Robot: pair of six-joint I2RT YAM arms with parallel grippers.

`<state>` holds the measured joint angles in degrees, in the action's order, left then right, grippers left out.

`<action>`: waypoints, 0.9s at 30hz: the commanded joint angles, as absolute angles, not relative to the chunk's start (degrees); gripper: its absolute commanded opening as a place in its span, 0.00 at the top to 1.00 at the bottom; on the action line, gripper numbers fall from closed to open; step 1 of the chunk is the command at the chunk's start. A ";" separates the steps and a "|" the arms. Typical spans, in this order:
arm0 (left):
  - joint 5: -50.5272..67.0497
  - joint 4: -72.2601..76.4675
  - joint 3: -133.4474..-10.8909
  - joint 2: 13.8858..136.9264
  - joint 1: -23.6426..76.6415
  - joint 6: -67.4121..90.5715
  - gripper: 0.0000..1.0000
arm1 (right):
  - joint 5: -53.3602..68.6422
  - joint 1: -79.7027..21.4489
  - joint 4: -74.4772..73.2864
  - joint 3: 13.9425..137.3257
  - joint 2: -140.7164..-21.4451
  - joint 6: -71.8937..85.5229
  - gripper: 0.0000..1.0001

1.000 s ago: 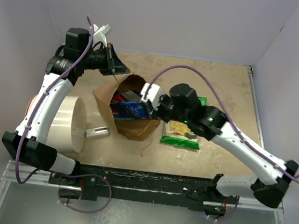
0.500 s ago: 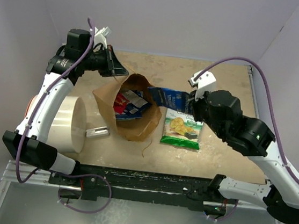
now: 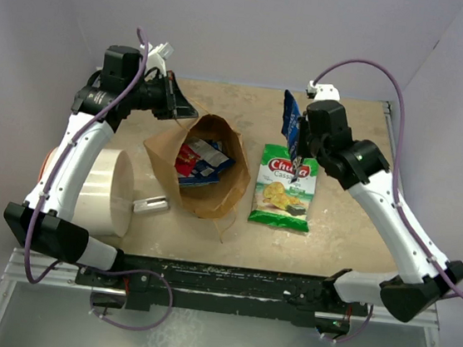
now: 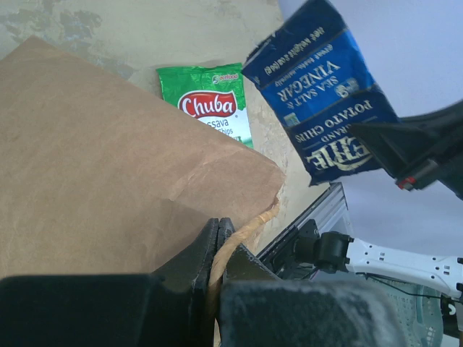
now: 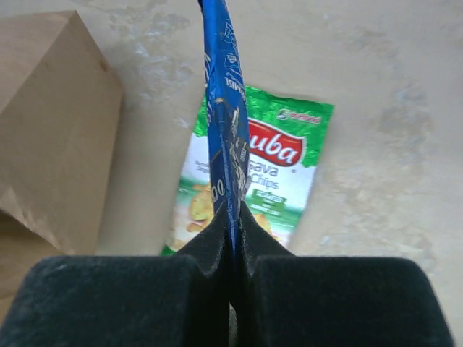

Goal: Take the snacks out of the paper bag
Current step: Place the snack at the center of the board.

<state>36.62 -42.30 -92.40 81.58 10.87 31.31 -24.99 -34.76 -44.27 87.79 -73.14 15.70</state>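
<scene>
A robotics lab test cell: plain pale walls (image 3: 257,26) box in a stone-look counter (image 3: 342,228) from 9 to 3 o'clock. A metal rail (image 3: 228,275) at 6 o'clock carries the left arm (image 3: 74,156) and right arm (image 3: 401,226), both trailing purple cables (image 3: 365,63).

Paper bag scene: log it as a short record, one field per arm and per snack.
left jaws: shut on paper bag handle
right jaws: shut on blue packet, held in the air
green packet: flat on table, right of bag
in bag: red and blue packets visible
beside bag: white cylinder, small white bar
</scene>
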 commanded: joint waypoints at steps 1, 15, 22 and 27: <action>36.35 -41.55 -92.87 80.27 10.11 29.19 1.00 | -17.74 -31.83 -37.44 88.17 -77.27 26.90 1.00; 40.87 -37.90 -89.65 79.32 10.11 30.80 1.00 | -10.69 -27.23 -20.13 75.24 -82.65 43.76 1.00; 41.53 -37.56 -89.56 79.05 10.17 31.28 1.00 | -12.30 -25.71 -9.34 61.37 -81.01 51.20 1.00; 41.67 -37.52 -89.53 79.49 10.28 30.85 1.00 | -14.64 -24.87 -8.20 54.52 -79.95 52.65 1.00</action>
<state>40.40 -40.34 -89.14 81.03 10.87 30.92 -11.38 -25.63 -13.19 58.22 -83.11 48.88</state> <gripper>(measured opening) 0.003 0.005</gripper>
